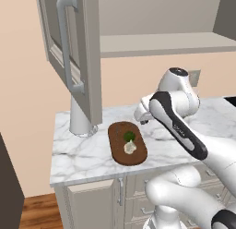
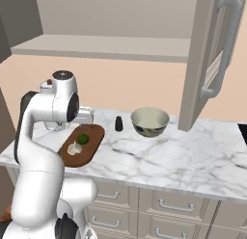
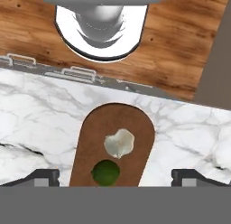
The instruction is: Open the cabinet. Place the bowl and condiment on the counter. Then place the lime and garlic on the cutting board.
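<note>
A: Where's the cabinet [image 2: 212, 59] at?
B: Doors swung wide, long grey bar handles facing out. Shelf inside looks bare in both base views.

A: Bowl + condiment?
B: Both on the marble counter [image 2: 169, 158]. Bowl [image 2: 150, 121] sits upright, near the open door on the right side of the right base view. Condiment bottle [image 2: 118, 123] stands upright just beside it, btwn bowl and cutting board, not touching either.

A: Lime, garlic?
B: Both on the cutting board [image 1: 118, 148]. Lime [image 1: 129, 136] and garlic [image 1: 130, 147] are close together, prob touching. In the hand view the garlic [image 3: 119, 143] is mid-board and the lime [image 3: 106, 172] sits nearer the cam, partly cut off by the bottom band. Board lies flat on the counter, one rounded end towards the counter's front edge.

A: Gripper?
B: Gripper [image 3: 115, 175] hangs above the board, looking straight down at it. Fingers [image 3: 45, 177] spread wide apart, one tip each side of the board, nothing btwn them, holding nothing. Well above the fruit, no contact.

A: Anything else up there?
B: White paper-towel roll [image 1: 81, 116] upright on the counter's left end in the left base view, partly behind the open door. Drawer units [image 2: 144, 204] under the slab, wood floor [image 3: 180, 42] below.
</note>
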### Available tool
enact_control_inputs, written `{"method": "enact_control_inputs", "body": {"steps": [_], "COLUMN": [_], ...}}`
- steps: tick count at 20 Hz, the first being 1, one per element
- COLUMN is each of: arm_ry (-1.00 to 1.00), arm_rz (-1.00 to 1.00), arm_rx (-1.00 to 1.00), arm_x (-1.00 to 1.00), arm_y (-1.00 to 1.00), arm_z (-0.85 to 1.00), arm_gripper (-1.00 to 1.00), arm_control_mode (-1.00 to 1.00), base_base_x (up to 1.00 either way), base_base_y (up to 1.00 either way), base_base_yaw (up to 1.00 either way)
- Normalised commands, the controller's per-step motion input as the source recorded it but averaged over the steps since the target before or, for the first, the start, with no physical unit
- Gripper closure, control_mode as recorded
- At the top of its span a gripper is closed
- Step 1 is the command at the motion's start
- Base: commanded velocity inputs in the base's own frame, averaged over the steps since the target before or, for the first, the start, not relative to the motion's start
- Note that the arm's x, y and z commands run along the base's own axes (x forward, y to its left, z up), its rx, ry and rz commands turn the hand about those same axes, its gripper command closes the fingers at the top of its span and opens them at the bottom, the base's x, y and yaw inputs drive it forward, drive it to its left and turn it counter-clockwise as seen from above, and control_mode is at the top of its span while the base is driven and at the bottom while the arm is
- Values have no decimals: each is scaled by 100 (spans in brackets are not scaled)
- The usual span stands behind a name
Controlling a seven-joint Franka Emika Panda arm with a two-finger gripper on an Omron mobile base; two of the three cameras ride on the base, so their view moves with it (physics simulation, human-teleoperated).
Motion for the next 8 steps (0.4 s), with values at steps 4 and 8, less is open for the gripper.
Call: {"method": "enact_control_inputs", "body": {"steps": [4,8], "arm_ry": [-13,-15], "arm_rz": [-1,0], "arm_rx": [2,6], "arm_x": [-23,-19], "arm_y": [-53,-75], "arm_z": [85,49], "arm_gripper": [-100,-100], "arm_control_mode": [-100,-100], "base_base_x": [0,0], "base_base_y": [0,0], "base_base_yaw": [0,0]}}
